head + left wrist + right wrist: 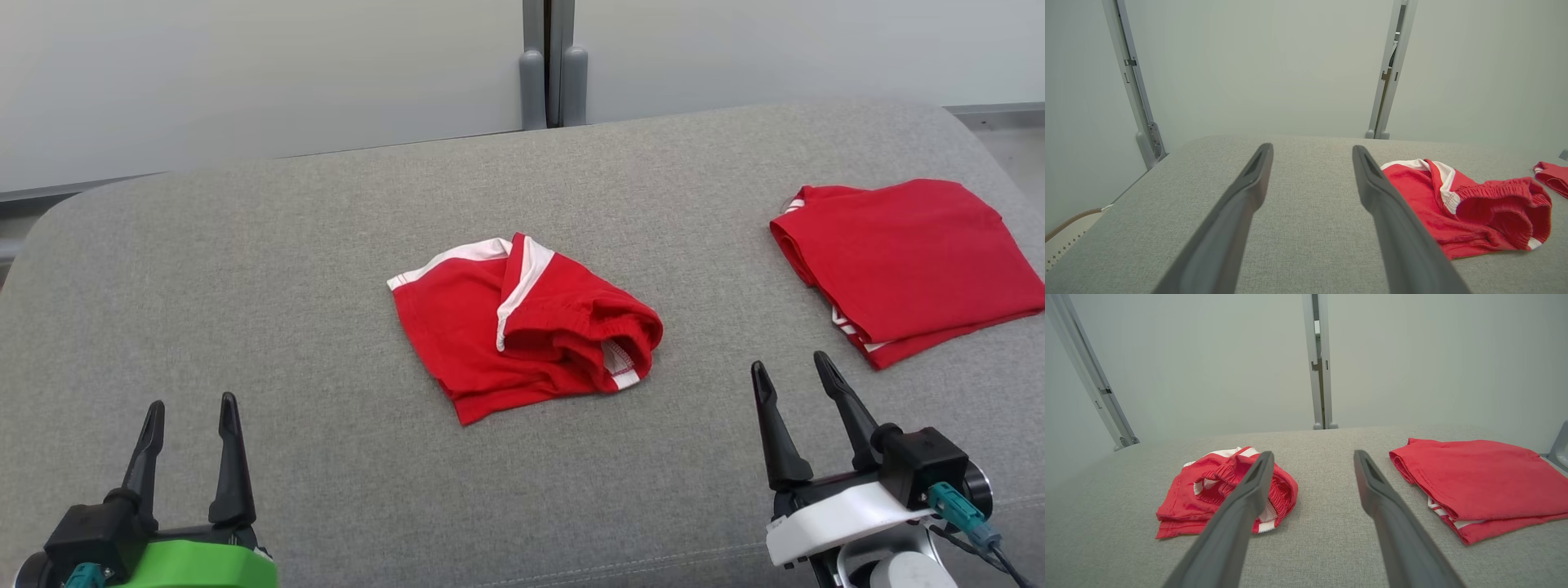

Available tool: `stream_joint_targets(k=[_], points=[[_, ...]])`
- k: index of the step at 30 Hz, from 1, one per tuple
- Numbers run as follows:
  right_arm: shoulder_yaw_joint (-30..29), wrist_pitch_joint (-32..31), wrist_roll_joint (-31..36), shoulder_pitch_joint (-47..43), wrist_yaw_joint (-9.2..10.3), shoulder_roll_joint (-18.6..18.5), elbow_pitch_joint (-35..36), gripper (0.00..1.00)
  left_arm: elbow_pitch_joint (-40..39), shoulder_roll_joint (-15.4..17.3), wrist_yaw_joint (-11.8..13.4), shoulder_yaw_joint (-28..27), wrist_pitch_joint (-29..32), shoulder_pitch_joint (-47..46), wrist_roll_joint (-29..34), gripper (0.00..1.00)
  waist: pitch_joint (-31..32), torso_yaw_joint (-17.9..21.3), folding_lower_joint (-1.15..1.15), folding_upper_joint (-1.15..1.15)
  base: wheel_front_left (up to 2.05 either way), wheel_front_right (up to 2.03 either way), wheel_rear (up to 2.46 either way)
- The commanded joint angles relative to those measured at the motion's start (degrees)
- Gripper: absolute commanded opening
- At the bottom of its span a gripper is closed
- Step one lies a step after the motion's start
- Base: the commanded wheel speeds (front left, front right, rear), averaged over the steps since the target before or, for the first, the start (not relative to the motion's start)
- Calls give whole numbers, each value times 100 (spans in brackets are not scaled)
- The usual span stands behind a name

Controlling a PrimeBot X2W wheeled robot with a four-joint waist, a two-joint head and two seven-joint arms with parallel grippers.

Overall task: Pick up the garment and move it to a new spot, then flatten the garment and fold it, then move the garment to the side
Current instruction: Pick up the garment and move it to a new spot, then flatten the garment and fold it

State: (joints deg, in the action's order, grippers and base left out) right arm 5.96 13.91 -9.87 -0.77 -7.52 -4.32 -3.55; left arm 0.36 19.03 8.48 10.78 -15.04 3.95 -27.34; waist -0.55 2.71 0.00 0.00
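Tabletop (pixel 245 269): grey woven fabric with rounded far corners lay under the crumpled garment (pixel 522 327) and stretched out to both sides of it.
Left gripper (pixel 192 402): sat well to the left of the crumpled garment and nearer the robot, apart from it. Its two dark fingers (pixel 231 457) pointed away from the robot with a clear gap between them, released and holding nothing.
Crumpled garment: red shorts with white trim lay bunched in the middle of the tabletop. They were flatter on the left, and the elastic waistband was rolled into a hump on the right. Nothing touched them.
Posts (pixel 553 82): two pale grey uprights stood side by side beyond the crumpled garment, against a plain pale wall (pixel 245 73).
Right gripper (pixel 790 361): sat to the right of the crumpled garment and nearer the robot, apart from it, spread wide, released and empty.
Folded garment (pixel 906 261): a second red piece with white trim lay flat and neatly folded, well to the right of the crumpled garment, near the tabletop's right edge.
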Motion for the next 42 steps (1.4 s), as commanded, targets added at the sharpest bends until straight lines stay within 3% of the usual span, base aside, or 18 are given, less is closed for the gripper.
stream_joint_targets(k=[1, 17, 23, 31, 42], points=[[-18, -17, 29, -28, 6, -1, 29, 100, 19, -21, -40, -43, -17, 29, 60, 100, -9, -4, 0, 0, 0, 0, 0], [-71, -77, 14, 31, 7, -22, 96, 100, 135, -188, -213, -95, -18, -167, 220, 100, -114, -125, 0, 0, 0, 0, 0], [39, -183, -84, 307, 6, -184, 24, 100, 181, -251, -297, -9, -17, -334, 303, 100, -228, -290, 0, 0, 0, 0, 0], [994, -464, -343, 1371, 7, -884, -662, 100, 399, -471, -511, 196, -16, -778, 408, 100, -483, -888, 0, 0, 0, 0, 0], [2961, -973, -845, 2935, 8, -1859, -1891, 100, 735, -915, -861, 260, -11, -1116, 593, 100, -597, -1839, 0, 0, 0, 0, 0]])
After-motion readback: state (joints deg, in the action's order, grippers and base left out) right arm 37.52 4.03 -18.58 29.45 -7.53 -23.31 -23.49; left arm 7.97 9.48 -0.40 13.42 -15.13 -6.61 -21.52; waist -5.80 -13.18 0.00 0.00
